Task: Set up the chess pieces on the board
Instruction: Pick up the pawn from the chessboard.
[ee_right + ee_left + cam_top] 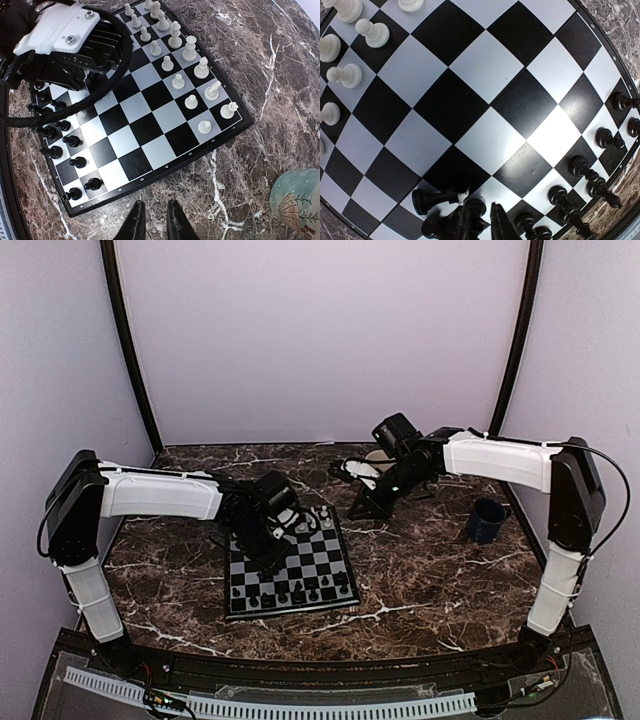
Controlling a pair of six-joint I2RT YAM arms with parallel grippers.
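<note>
The board [322, 562] lies left of centre on the marble. In the right wrist view the board [150, 125] has white pieces [190, 49] in two rows along its far right side and black pieces [64, 140] along its left side. My left gripper [264, 544] hangs low over the black side. In its wrist view the left gripper [481, 209] has its fingers a little apart around an upright black piece [476, 206], with a gap to the right finger. A toppled black piece [434, 198] lies just left. My right gripper [154, 214] is slightly open and empty above the marble beside the board.
A blue mug [487, 521] stands at the right. A cream patterned mug [298, 201] stands near my right gripper, and in the top view the cream mug [378, 456] is partly hidden by the right arm. The left arm [65, 35] covers the board's far left corner.
</note>
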